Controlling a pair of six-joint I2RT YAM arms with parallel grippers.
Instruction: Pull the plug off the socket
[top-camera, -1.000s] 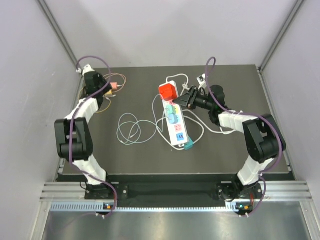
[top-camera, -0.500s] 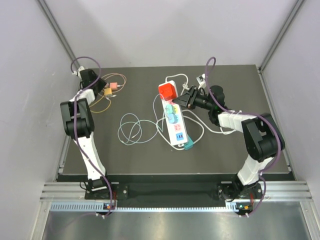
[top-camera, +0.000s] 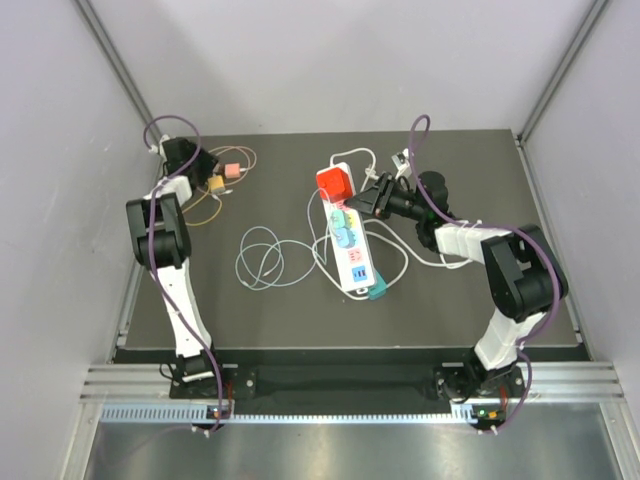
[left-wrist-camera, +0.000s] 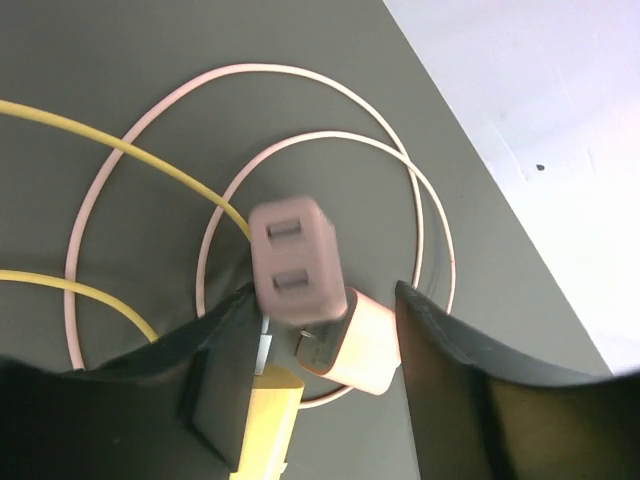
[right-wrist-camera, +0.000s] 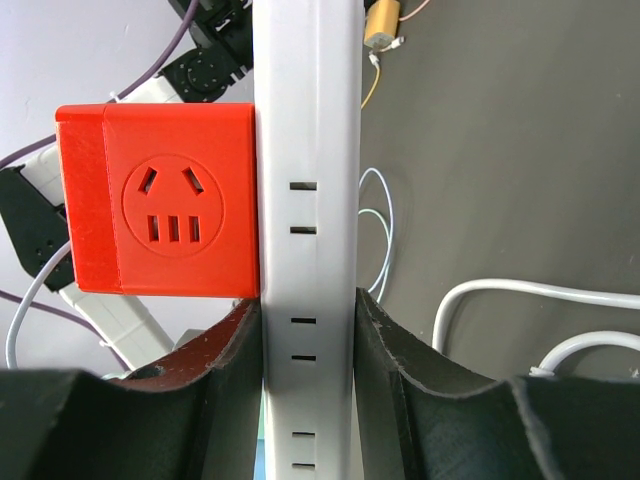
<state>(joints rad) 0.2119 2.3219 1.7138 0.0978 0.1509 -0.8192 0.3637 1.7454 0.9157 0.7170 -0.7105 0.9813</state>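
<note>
Table (top-camera: 480, 300): dark grey sheet, matt, faintly rough.
Power strip (right-wrist-camera: 305, 120): white plastic, smooth, satin.
Red adapter (right-wrist-camera: 160, 210): hard plastic, smooth, low sheen.
Pink charger (left-wrist-camera: 295, 262): smooth plastic, soft gloss.
Pink cable (left-wrist-camera: 240, 68), yellow cable (left-wrist-camera: 150, 163): smooth rubbery sheath.
Jaws: black plastic, matt.
Rail (top-camera: 120, 383) at near edge: bare brushed metal.
Walls (top-camera: 330, 60): white, matt.

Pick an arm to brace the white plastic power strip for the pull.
Right: the right gripper clamps the strip beside the red square plug; the left gripper sits far off, over a pink charger.
</note>
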